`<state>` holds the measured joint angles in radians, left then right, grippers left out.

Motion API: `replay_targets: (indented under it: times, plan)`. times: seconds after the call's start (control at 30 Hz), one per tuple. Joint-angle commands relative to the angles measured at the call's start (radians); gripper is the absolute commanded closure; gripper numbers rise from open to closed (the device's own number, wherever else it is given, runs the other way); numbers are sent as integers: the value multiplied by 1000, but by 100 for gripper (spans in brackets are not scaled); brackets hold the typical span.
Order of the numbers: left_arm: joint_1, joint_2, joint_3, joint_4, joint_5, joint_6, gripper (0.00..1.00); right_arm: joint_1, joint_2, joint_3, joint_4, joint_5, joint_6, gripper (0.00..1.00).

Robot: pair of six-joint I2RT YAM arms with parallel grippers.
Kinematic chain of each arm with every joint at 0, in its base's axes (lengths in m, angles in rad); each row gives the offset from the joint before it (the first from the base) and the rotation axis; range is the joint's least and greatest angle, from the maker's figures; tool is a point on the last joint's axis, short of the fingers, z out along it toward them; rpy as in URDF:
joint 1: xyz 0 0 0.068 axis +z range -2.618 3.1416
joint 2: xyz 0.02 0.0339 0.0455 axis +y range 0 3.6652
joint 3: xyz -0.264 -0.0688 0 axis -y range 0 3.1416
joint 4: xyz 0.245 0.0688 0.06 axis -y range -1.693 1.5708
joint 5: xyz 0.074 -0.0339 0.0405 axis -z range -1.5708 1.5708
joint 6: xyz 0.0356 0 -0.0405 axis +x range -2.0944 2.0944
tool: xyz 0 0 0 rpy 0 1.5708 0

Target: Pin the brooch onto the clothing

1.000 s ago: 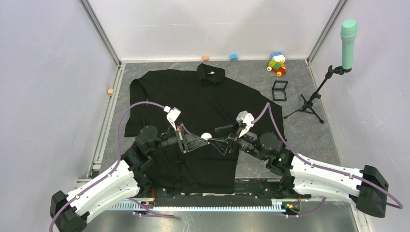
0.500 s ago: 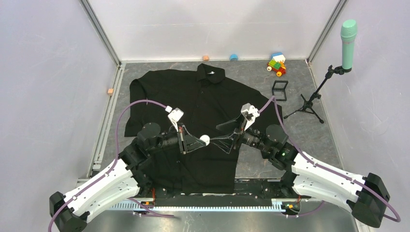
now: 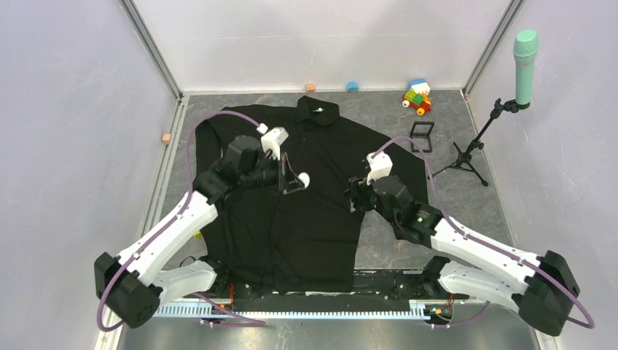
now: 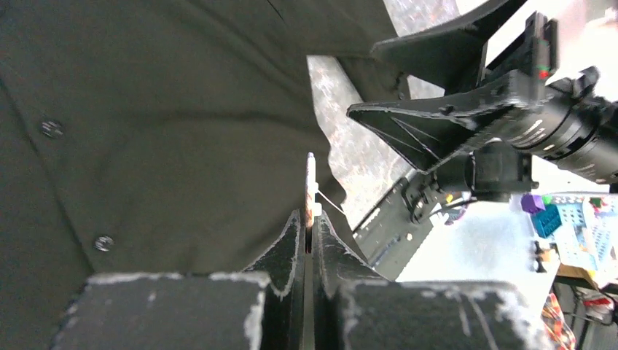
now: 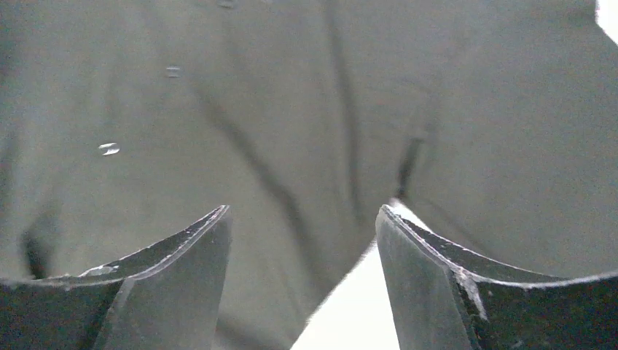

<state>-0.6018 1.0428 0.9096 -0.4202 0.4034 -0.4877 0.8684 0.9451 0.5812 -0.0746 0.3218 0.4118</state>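
Observation:
The black shirt (image 3: 321,146) lies spread flat on the table, collar at the far side. My left gripper (image 3: 297,180) is shut on the brooch (image 3: 304,178), a small pale disc, and holds it above the shirt's front near the button placket. In the left wrist view the brooch (image 4: 311,182) stands edge-on between the closed fingertips, its thin pin showing beside it. My right gripper (image 3: 355,195) is open and empty over the shirt's right side, well above the cloth (image 5: 291,109). The right wrist view shows its fingers (image 5: 182,248) spread wide.
A small black square frame box (image 3: 421,136) stands right of the shirt. A microphone on a tripod (image 3: 503,109) stands at the right. Toy bricks (image 3: 417,97) and small blocks (image 3: 352,86) lie by the back wall. An orange block (image 3: 166,138) lies at the left.
My left gripper has moved toward the far side with the brooch, from the shirt's lower middle to its chest. My right gripper has drawn away from it, rightward, and opened.

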Motion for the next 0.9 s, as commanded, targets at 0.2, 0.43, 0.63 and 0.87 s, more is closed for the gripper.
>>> replay_targets:
  times: [0.2, 0.43, 0.63, 0.87]
  plan:
    - [188, 310, 304, -54, -63, 229, 98, -333, 312, 79, 46, -83, -191, 32]
    - [219, 391, 325, -66, -254, 337, 98, -385, 472, 119, 159, -236, -225, 41]
    - [220, 398, 242, -16, -281, 370, 98, -385, 545, 162, 175, -229, -229, 46]
    - [220, 380, 245, -13, -261, 365, 98, -386, 654, 207, 154, -166, -242, 63]
